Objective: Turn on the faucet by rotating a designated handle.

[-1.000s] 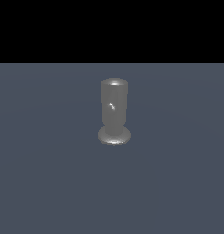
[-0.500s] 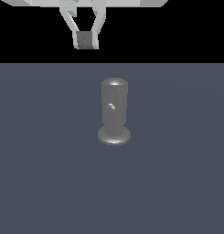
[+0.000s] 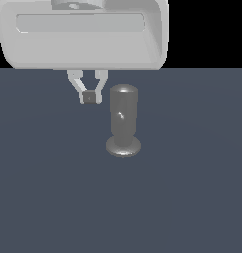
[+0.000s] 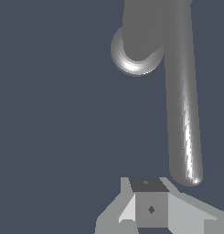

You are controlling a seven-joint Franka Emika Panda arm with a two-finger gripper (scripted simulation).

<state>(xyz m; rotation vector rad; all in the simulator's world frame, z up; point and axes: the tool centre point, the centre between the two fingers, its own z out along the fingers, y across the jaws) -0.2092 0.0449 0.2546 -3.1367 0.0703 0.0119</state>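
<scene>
- One claw, mine (image 3: 89, 97): fingertips drawn together, clasping nothing, hanging just beside the faucet's top on the exterior view's left.
- One faucet (image 3: 123, 121): upright on its disc base, mid-floor.
- One handle (image 4: 183, 98): rod end close to my fingertips, apparently untouched; turning seems wholly left to do.
- Nothing else: bare dark floor (image 3: 191, 197), no obstruction visible.

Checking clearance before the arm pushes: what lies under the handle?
In the wrist view, only bare dark floor shows beneath the handle, which runs out from the faucet; the floor directly behind the rod is covered. The gripper sits near its rounded end.
</scene>
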